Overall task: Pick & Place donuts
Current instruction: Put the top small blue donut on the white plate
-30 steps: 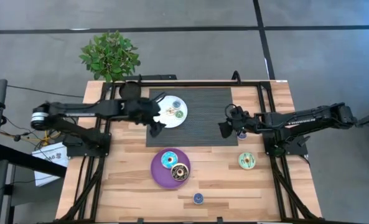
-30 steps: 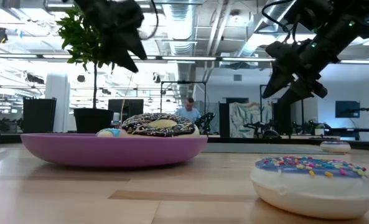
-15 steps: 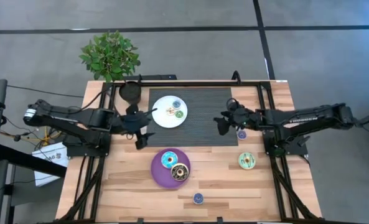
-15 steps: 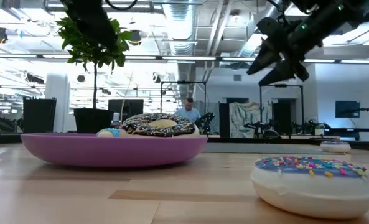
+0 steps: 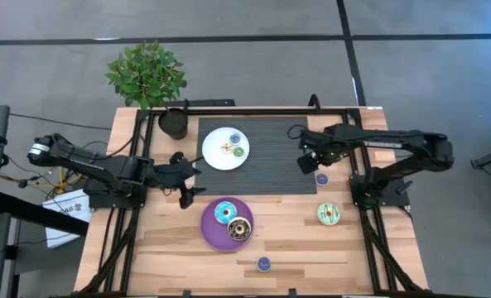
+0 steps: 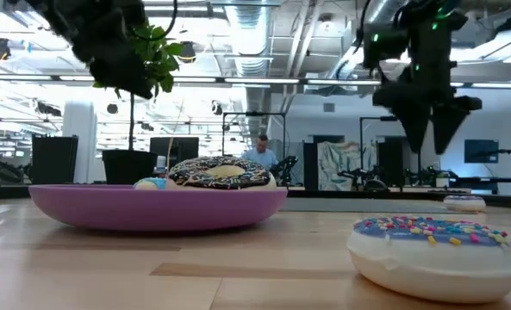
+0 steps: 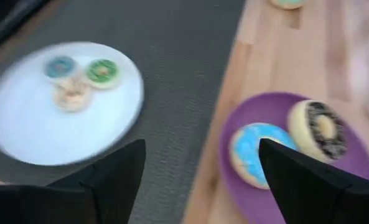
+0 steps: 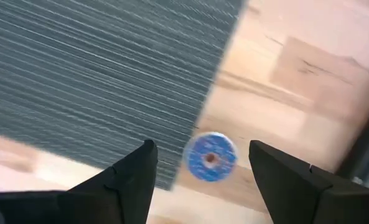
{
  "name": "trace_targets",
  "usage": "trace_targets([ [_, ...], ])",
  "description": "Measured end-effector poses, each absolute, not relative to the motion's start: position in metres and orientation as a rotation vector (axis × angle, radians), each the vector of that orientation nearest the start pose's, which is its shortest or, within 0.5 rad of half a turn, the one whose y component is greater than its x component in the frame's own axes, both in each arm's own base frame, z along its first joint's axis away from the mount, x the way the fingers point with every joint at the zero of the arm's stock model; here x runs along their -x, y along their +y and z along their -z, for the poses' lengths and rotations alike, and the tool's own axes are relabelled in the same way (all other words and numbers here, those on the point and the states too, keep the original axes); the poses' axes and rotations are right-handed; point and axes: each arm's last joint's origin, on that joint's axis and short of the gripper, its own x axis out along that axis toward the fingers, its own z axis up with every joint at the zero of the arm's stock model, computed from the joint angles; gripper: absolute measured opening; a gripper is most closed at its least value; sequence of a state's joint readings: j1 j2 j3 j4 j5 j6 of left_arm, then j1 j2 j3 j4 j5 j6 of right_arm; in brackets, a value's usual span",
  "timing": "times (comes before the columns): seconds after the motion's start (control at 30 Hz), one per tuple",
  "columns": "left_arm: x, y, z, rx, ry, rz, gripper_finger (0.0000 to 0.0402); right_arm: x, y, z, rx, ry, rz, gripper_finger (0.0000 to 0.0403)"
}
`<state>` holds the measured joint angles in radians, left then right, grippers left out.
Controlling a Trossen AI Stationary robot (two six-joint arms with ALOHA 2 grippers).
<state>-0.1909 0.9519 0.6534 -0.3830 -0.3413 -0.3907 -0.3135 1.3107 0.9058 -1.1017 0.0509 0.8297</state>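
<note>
Since the last frame the left gripper [image 5: 187,178] has pulled back off the white plate [image 5: 212,157] toward 8 o'clock and now sits at the mat's [image 5: 270,165] near-left corner, fingers spread, nothing between them. The right gripper [image 5: 311,161] has drawn back right to the mat's right edge; I see its fingers spread and empty, hanging above a mini blue donut [image 8: 211,157] that lies on bare wood just off the mat. 3 minis, blue [image 7: 60,66], green [image 7: 102,71] and cream [image 7: 72,95], rest on the white plate. On the purple plate [image 5: 209,228] at 6 o'clock lie the blue-iced donut [image 7: 257,152] and the brown-and-cream donut [image 7: 319,130], touching. The green-iced donut [image 5: 329,214] lies on wood at 4 o'clock. 1 more mini [image 5: 263,264] sits near the table's front edge.
</note>
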Motion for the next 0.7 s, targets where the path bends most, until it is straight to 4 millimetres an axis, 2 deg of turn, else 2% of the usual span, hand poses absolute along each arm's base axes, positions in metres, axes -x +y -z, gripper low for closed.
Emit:
trace_targets([
  [0.13, -0.183, -0.028, -0.234, 0.285, 0.589, -0.196, 0.0306, -0.203, -0.066, -0.209, -0.821, 1.375, 0.919, 0.0245],
  [0.27, -0.178, -0.028, -0.235, 0.325, 0.574, -0.173, 0.0306, -0.209, -0.065, -0.200, -0.771, 1.390, 0.936, 0.0245],
  [0.43, -0.176, -0.027, -0.240, 0.334, 0.537, -0.168, 0.0306, -0.196, -0.059, -0.178, -0.812, 1.388, 0.950, 0.0245],
  [0.7, -0.176, -0.027, -0.239, 0.328, 0.545, -0.176, 0.0306, -0.185, -0.045, -0.190, -0.807, 1.220, 0.919, 0.0245],
])
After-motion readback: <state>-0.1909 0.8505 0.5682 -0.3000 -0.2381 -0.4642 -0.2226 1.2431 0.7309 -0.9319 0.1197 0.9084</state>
